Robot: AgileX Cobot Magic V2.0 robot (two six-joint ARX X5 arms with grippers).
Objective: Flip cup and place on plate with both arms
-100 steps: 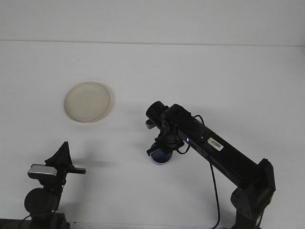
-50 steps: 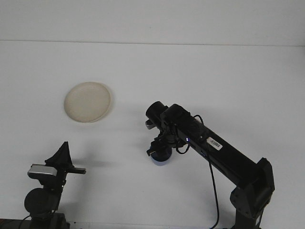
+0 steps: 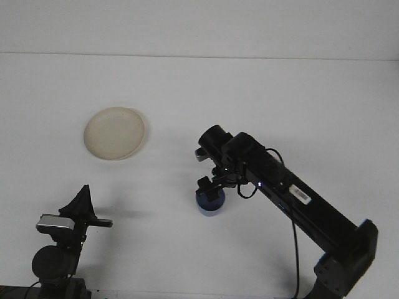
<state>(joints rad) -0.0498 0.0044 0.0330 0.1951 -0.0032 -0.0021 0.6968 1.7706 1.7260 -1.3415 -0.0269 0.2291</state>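
A blue cup [image 3: 210, 203] stands on the white table in front of centre. My right gripper [image 3: 212, 185] reaches down onto its top from the right, and the fingers [image 3: 202, 183] look shut on the cup's upper part. The cup's rim is hidden by the gripper, so I cannot tell which way up it is. A round cream plate [image 3: 115, 132] lies flat at the back left, with nothing on it. My left gripper [image 3: 84, 208] hovers low at the front left, well apart from both the cup and the plate.
The right arm [image 3: 293, 199] slants across the table from the front right corner, trailing a black cable [image 3: 294, 249]. The white tabletop [image 3: 280, 99] ends at a back edge near the top of the view.
The right gripper's fingers have drawn in around the cup, and the right arm has shifted a little right and up. The cup stays in about the same spot. The left arm has not moved.
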